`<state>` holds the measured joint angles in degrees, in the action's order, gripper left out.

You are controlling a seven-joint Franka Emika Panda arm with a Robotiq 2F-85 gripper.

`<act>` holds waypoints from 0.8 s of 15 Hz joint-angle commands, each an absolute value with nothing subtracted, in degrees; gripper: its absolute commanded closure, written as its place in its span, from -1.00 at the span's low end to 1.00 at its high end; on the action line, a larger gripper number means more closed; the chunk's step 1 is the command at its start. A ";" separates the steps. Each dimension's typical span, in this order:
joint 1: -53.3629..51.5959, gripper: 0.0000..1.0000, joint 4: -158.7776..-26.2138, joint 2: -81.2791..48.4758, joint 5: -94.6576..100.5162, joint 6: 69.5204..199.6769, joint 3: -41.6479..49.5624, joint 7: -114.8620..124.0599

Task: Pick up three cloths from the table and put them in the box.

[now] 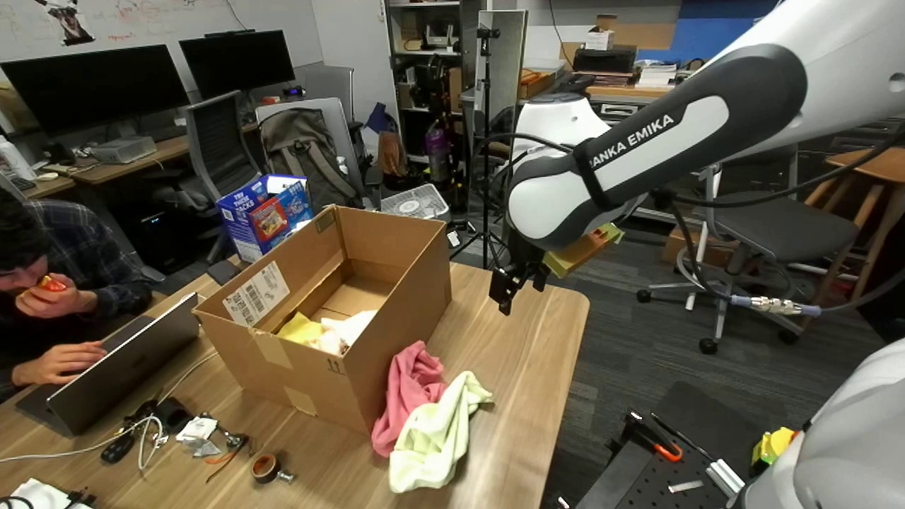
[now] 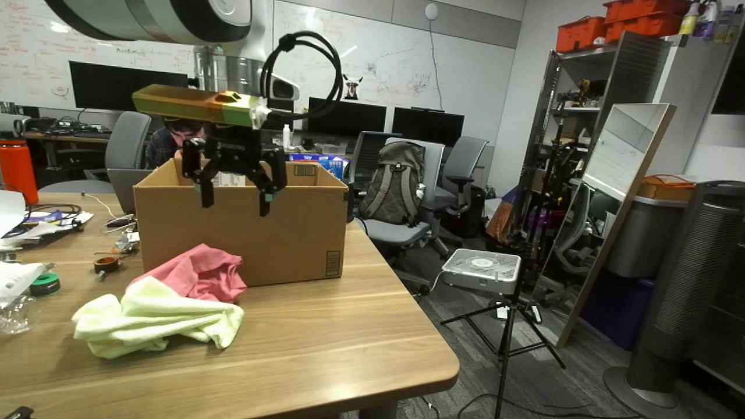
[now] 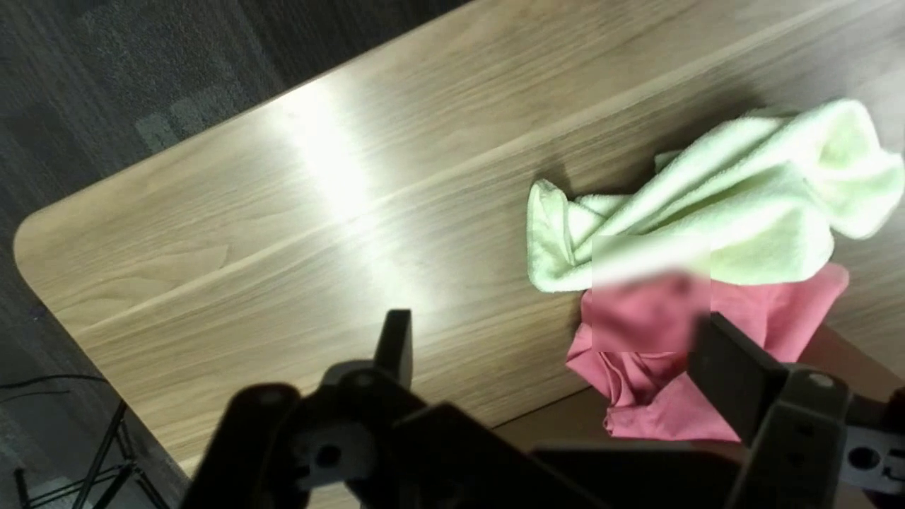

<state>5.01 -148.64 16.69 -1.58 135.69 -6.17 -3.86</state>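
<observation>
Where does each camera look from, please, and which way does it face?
An exterior view: high, looking down into the box; arm and tool show.
An exterior view: low, facing the whiteboard across the table; arm and tool show.
Wrist view: over the table, facing down; tool shows.
Both exterior views share the box and pink cloth.

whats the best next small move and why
I'd probably shift the open black gripper over the crumpled pale yellow-green cloth: it lies on the tan wooden table, while a bright yellow cloth and a white cloth sit inside the brown cardboard box.
</observation>
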 commanded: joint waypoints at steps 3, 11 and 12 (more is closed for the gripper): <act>1.38 -1.00 -150.22 15.60 1.76 134.20 -4.78 -2.97; -1.41 -1.00 -152.17 10.46 0.82 137.41 -4.54 -5.40; -1.86 -1.00 -152.37 10.05 0.31 137.53 -4.52 -5.99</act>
<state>0.01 -151.76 11.04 0.86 135.74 -5.71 -4.07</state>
